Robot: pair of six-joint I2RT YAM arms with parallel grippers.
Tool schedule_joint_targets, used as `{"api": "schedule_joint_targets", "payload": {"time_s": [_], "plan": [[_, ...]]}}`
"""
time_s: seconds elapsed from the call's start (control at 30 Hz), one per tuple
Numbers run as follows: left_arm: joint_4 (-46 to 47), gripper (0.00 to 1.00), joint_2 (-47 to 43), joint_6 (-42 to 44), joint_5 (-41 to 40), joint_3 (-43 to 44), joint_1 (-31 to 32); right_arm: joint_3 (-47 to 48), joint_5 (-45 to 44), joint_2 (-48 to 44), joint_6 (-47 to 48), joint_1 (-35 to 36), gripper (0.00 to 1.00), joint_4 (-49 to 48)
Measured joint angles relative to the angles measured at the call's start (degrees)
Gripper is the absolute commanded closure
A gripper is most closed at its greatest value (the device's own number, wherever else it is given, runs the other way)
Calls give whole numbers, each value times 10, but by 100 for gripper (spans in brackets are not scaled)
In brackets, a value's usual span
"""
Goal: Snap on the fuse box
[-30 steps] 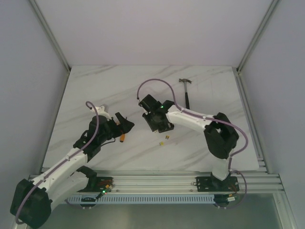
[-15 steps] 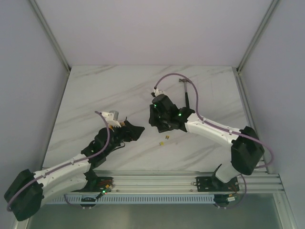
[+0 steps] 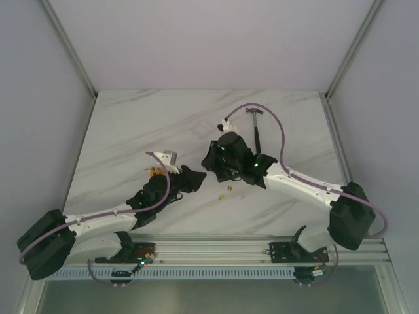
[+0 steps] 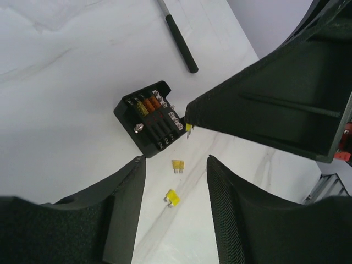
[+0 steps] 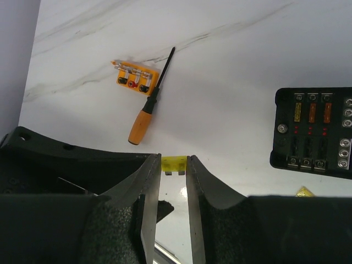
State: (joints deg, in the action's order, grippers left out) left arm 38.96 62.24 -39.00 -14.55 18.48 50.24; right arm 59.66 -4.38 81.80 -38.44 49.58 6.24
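The fuse box [image 4: 151, 118] is a black square box with yellow and orange fuses in its slots, lying open on the marble table; it also shows in the right wrist view [image 5: 313, 132]. A clear lid lies on the table behind the box. My right gripper [image 5: 173, 165] is shut on a small yellow fuse [image 5: 173, 163] and holds it above the table, just beside the box. In the top view the right gripper [image 3: 213, 167] covers most of the box. My left gripper [image 4: 176, 192] is open and empty, hovering to the left of two loose yellow fuses [image 4: 177, 165] near the box's near corner.
A hammer [image 3: 255, 124] lies behind the box. An orange-handled screwdriver [image 5: 144, 118] and a small flat orange block [image 5: 133, 77] lie to the left, beside the left arm [image 3: 150, 193]. The two loose fuses lie by the box.
The left arm has stretched right toward the middle of the table. The right arm has swung and raised its gripper over the fuse box.
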Motion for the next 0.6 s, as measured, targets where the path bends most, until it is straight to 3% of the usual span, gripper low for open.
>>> {"api": "schedule_joint_targets", "payload": {"time_s": [0.6], "plan": [[20,73,22,36,-23,25,0,-25,16,-8,-27,0,79,-34]]}}
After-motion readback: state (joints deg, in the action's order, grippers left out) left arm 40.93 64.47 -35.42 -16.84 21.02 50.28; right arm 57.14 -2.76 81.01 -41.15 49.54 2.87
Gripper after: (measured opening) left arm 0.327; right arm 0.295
